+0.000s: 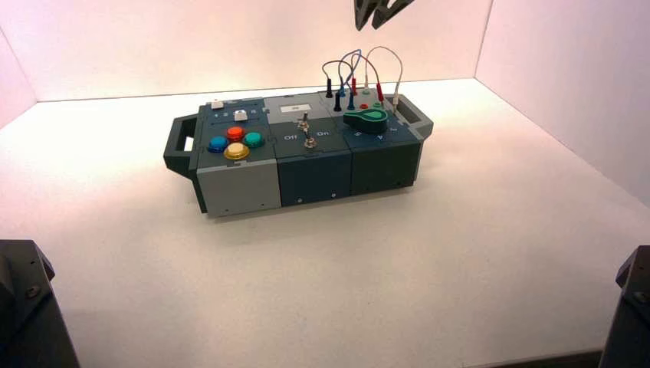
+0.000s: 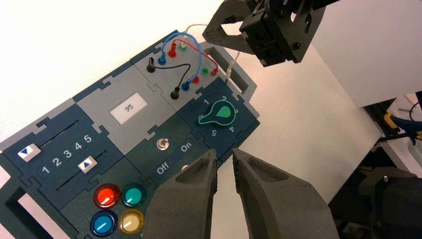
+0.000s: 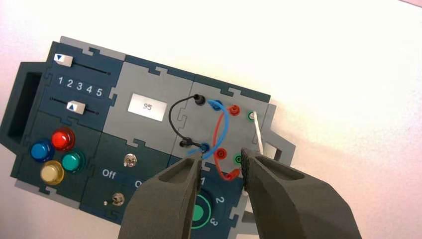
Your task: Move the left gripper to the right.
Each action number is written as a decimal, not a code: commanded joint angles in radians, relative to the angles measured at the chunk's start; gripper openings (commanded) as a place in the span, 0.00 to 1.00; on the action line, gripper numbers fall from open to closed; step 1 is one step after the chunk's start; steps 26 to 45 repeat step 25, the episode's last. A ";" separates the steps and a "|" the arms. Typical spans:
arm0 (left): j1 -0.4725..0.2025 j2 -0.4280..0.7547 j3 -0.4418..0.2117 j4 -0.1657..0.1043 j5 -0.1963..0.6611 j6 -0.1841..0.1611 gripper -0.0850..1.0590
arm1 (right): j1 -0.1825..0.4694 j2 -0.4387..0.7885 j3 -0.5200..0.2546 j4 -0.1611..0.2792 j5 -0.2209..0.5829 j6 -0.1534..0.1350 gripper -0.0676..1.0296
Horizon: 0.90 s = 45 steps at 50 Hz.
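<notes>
My right gripper (image 1: pixel 374 15) shows as a small dark claw at the top edge of the high view, high above the wired end of the button box (image 1: pixel 306 172). In the left wrist view my left gripper's fingers (image 2: pixel 225 155) stand a narrow gap apart and hold nothing, over the box's edge by the Off/On toggle switch (image 2: pixel 162 144) and the green knob (image 2: pixel 219 113). My right gripper (image 3: pixel 221 155) is open and empty above the jack panel with red, blue, black and white wires (image 3: pixel 219 129). Its body also shows in the left wrist view (image 2: pixel 271 30).
The box carries red, blue, green and yellow buttons (image 1: pixel 235 142), two sliders (image 3: pixel 74 84), a display reading 95 (image 3: pixel 147 107) and two toggle switches (image 1: pixel 306 130). Dark blocky mounts stand at the front corners (image 1: pixel 23 299) (image 1: pixel 632 307). White walls enclose the white table (image 1: pixel 460 253).
</notes>
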 commanded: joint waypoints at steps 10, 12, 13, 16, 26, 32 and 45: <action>-0.006 -0.012 -0.017 0.000 -0.009 0.009 0.25 | 0.002 -0.014 -0.023 0.002 -0.028 0.002 0.45; -0.006 -0.011 -0.015 0.000 -0.009 0.011 0.25 | 0.000 -0.014 -0.021 0.002 -0.028 0.002 0.45; -0.006 -0.011 -0.015 0.000 -0.009 0.011 0.25 | 0.002 -0.012 -0.020 0.002 -0.028 0.002 0.45; -0.006 -0.009 -0.014 0.000 -0.009 0.009 0.25 | 0.000 -0.012 -0.020 0.000 -0.028 0.002 0.45; -0.006 -0.005 -0.017 0.000 -0.018 0.011 0.25 | 0.000 -0.011 -0.023 0.000 -0.028 0.000 0.45; -0.006 -0.005 -0.017 0.000 -0.018 0.011 0.25 | 0.000 -0.011 -0.023 0.000 -0.028 0.000 0.45; -0.006 -0.005 -0.017 0.000 -0.018 0.011 0.25 | 0.000 -0.011 -0.023 0.000 -0.028 0.000 0.45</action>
